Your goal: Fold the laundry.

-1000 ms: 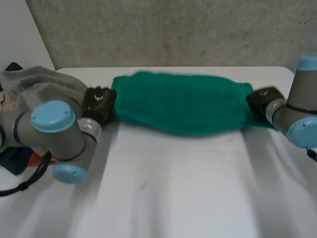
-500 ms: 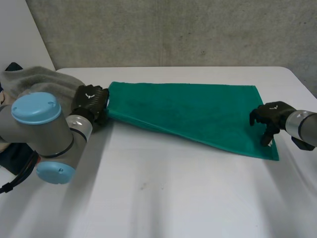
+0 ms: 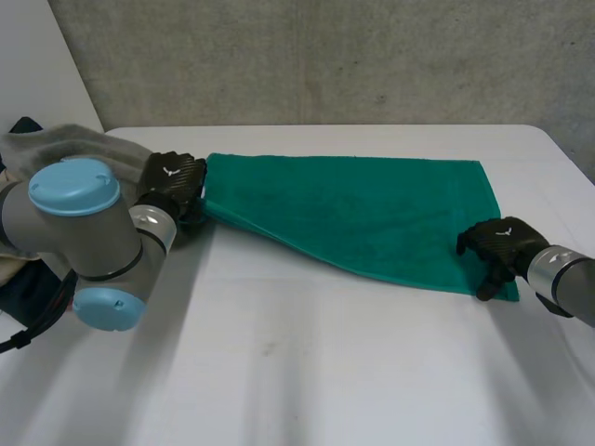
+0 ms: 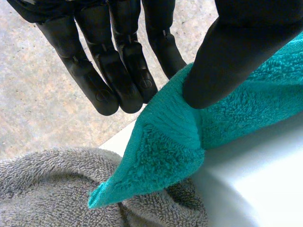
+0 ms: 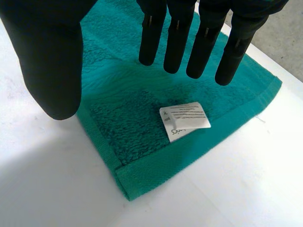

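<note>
The white table (image 3: pixel 307 372) carried a green terry towel (image 3: pixel 363 209), spread almost flat across its far half. A grey fluffy towel (image 4: pixel 47 189) lay heaped at the table's left end, just beneath the green one's left corner. The left hand (image 3: pixel 172 186) pinched that corner between thumb and fingers. The right hand (image 3: pixel 497 246) hung over the near right corner with fingers straight and apart, holding nothing. A small white care label (image 5: pixel 185 119) lay on this corner. To fold well, the right hand should probably first take its corner firmly, so that both corners rise together and the edges meet evenly.
</note>
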Controlling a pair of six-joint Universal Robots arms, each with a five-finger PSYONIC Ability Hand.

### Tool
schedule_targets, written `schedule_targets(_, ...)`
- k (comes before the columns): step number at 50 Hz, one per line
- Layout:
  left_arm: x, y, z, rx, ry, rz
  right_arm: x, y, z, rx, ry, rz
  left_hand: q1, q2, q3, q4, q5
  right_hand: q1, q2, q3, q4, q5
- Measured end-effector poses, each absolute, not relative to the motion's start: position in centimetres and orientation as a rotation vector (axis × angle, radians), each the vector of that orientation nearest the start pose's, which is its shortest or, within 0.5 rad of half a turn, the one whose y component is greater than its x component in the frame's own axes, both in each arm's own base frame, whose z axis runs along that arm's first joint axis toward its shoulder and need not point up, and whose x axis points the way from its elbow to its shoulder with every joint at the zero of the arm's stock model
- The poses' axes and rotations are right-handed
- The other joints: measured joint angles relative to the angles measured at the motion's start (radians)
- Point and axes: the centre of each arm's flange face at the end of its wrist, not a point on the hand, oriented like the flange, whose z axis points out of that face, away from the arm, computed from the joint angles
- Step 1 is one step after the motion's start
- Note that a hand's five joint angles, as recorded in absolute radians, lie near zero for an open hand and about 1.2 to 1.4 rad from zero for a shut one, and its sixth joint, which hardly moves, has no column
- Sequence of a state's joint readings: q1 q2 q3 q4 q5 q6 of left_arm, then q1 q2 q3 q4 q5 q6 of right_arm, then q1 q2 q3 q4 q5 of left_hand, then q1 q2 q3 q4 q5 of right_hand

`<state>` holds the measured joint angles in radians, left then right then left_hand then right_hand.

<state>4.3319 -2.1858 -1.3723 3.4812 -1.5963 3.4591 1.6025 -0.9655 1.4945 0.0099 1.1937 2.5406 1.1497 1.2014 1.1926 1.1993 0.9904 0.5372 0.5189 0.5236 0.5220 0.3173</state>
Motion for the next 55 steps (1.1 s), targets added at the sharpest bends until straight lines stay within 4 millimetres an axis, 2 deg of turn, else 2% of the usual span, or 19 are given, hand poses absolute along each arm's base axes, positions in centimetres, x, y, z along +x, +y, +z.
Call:
schedule_targets(10,-27.8,-34.0,17.7,0.770,2.198,-2.153,17.9,-35.6,11.2,-1.155,2.396,-1.716,-0.001,0.000,0.000,0.000,0.000,0.000,0.002,0.002,0.002,0.014)
schedule_targets(18,-27.6,-33.7,18.2,0.759,2.204,-2.161,18.2,-37.6,11.8,-1.132,2.364,-1.870,0.000,0.000,0.000,0.000,0.000,0.004,0.028,0.025,0.023,0.063)
schedule_targets(22,-27.4,-33.6,18.3,0.753,2.214,-2.153,18.4,-38.5,12.0,-1.123,2.353,-1.907,0.000,0.000,0.000,0.000,0.000,0.158,0.167,0.164,0.164,0.194)
schedule_targets(23,-27.3,-33.5,18.3,0.750,2.221,-2.146,18.5,-38.9,12.1,-1.120,2.352,-1.919,0.000,0.000,0.000,0.000,0.000,0.395,0.418,0.408,0.407,0.432)
schedule_targets(25,-27.1,-33.4,18.3,0.748,2.230,-2.136,18.6,-39.3,12.2,-1.117,2.352,-1.929,0.000,0.000,0.000,0.000,0.000,0.582,0.611,0.596,0.597,0.624)
schedule_targets(31,-26.5,-32.3,18.1,0.770,2.291,-2.058,18.5,-39.4,13.8,-1.073,2.363,-1.933,0.000,0.000,0.000,0.000,0.000,0.582,0.654,0.663,0.672,0.670)
schedule_targets(32,-26.2,-31.6,18.0,0.787,2.322,-2.016,18.2,-39.0,15.2,-1.042,2.365,-1.928,0.000,0.000,0.000,0.000,0.000,0.582,0.654,0.663,0.673,0.670)
schedule_targets(34,-26.0,-31.0,18.0,0.802,2.349,-1.980,18.0,-38.6,16.2,-1.025,2.369,-1.920,0.000,0.000,0.000,0.000,0.000,0.582,0.654,0.663,0.673,0.670)
schedule_targets(36,-25.6,-29.4,17.8,0.841,2.411,-1.890,17.3,-37.7,18.0,-1.000,2.397,-1.877,0.000,0.000,0.000,0.000,0.000,0.582,0.654,0.663,0.673,0.670)
schedule_targets(37,-25.5,-29.1,17.8,0.847,2.421,-1.875,17.2,-37.6,18.2,-1.000,2.402,-1.869,0.000,0.000,0.000,0.000,0.000,0.582,0.654,0.663,0.673,0.670)
schedule_targets(39,-25.0,-26.8,17.5,0.910,2.500,-1.743,16.1,-36.3,19.4,-1.022,2.475,-1.754,0.000,0.000,0.000,0.000,0.000,0.582,0.654,0.663,0.673,0.670)
schedule_targets(41,-24.7,-25.6,17.3,0.944,2.534,-1.675,15.6,-35.7,19.6,-1.055,2.519,-1.681,-0.001,0.000,0.000,0.000,0.000,0.582,0.654,0.663,0.673,0.670)
schedule_targets(42,-24.4,-24.3,17.1,0.985,2.571,-1.594,15.0,-34.9,19.6,-1.115,2.574,-1.578,0.000,0.000,0.000,0.000,0.000,0.582,0.654,0.663,0.674,0.671)
schedule_targets(43,-24.4,-23.9,17.0,1.000,2.582,-1.566,14.6,-34.4,19.6,-1.159,2.606,-1.508,0.000,0.000,0.000,0.000,0.000,0.582,0.654,0.663,0.674,0.671)
schedule_targets(45,-24.0,-21.7,16.6,1.077,2.634,-1.425,13.2,-32.9,19.2,-1.324,2.686,-1.259,0.000,0.000,0.000,0.000,0.000,0.582,0.654,0.663,0.674,0.671)
schedule_targets(46,-23.9,-21.4,16.6,1.090,2.641,-1.401,13.1,-32.8,19.2,-1.342,2.691,-1.234,0.000,0.000,0.000,0.000,0.000,0.582,0.654,0.663,0.674,0.671)
schedule_targets(48,-23.8,-20.2,16.2,1.148,2.667,-1.299,12.2,-32.1,18.8,-1.453,2.730,-1.055,0.000,0.000,0.000,0.000,0.000,0.582,0.654,0.663,0.674,0.671)
schedule_targets(51,-23.8,-19.5,15.9,1.207,2.676,-1.209,11.2,-32.1,18.4,-1.535,2.777,-0.916,0.000,0.000,0.001,0.000,0.000,0.582,0.654,0.663,0.674,0.671)
schedule_targets(55,-24.5,-20.8,15.9,1.222,2.624,-1.236,11.1,-33.5,18.4,-1.501,2.816,-0.986,0.000,0.000,0.002,0.000,0.000,0.582,0.654,0.664,0.674,0.671)
